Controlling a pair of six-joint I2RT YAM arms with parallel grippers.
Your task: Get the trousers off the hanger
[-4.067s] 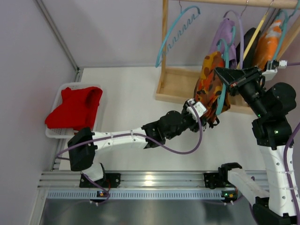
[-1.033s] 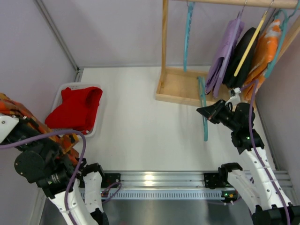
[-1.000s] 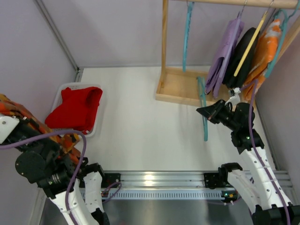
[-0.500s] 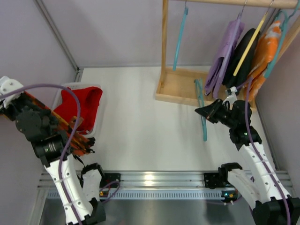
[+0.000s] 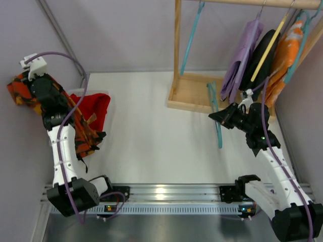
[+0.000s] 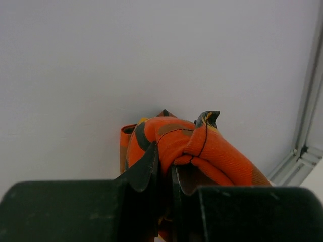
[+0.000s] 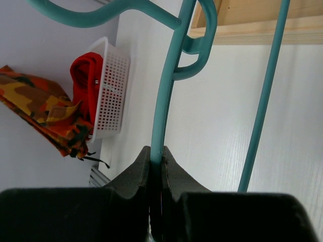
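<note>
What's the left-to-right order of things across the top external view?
trousers → red cloth → wooden rack post → teal hanger in the right claw → purple garment → black garment → orange-and-white garment

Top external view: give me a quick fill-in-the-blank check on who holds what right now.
The left gripper is ____ on the orange camouflage cloth trousers.
The right gripper pinches the thin ____ plastic hanger.
That hanger carries ____ garment.
The white mesh plastic basket holds a plain ____ cloth.
Missing: shut, teal, no, red.
</note>
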